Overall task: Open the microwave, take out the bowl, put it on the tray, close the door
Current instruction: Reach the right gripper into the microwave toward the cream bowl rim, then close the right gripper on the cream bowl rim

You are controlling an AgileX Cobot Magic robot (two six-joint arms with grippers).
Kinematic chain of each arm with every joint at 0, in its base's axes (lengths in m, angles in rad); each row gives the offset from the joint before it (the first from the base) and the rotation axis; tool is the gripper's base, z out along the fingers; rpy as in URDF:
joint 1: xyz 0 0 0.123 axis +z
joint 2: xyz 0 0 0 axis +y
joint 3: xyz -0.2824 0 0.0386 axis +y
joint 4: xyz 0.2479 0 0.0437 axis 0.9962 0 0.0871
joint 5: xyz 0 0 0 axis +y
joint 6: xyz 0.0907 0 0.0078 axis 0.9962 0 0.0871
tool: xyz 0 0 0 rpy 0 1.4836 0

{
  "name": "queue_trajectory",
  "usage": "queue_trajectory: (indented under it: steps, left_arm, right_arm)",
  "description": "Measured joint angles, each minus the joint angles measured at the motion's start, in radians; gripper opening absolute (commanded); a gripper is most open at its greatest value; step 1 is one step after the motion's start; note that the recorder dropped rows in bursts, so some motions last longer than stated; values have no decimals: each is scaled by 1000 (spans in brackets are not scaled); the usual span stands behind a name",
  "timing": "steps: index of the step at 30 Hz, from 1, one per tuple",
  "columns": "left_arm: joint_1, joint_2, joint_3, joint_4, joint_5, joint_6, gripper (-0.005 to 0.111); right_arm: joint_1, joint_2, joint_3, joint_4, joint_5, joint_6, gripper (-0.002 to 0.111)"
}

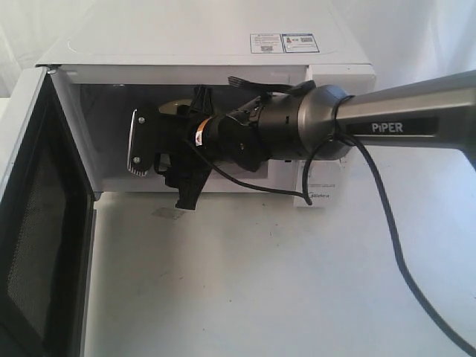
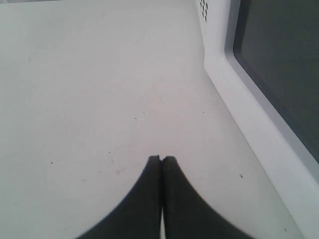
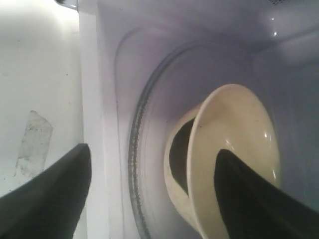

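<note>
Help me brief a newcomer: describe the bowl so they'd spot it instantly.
Find the white microwave, its door swung open. Inside, on the round turntable, sits the bowl: small, glossy and cream against the grey walls.

- A white matte table (image 1: 260,282) fills the exterior view from four to eight o'clock under soft, even light.
- A bright, washed-out white backdrop (image 1: 424,33) stands at one o'clock.
- A greyish scuffed patch (image 1: 167,214) marks the table just left of centre, toward nine o'clock.
</note>
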Motion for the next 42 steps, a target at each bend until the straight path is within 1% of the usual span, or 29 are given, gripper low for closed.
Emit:
queue_trajectory:
  steps: [13, 27, 36, 42]
  left_arm:
    - [0, 0, 0, 0, 0, 0, 0]
    - [0, 0, 0, 0, 0, 0, 0]
    - [0, 0, 0, 0, 0, 0, 0]
    - [0, 0, 0, 0, 0, 0, 0]
  right_arm:
    - [0, 6, 0, 0, -45, -2, 65]
    - [0, 66, 0, 0, -204, -7, 63]
    - [-8, 79, 0, 4, -213, -7, 63]
    - [-34, 84, -2, 15, -219, -8, 63]
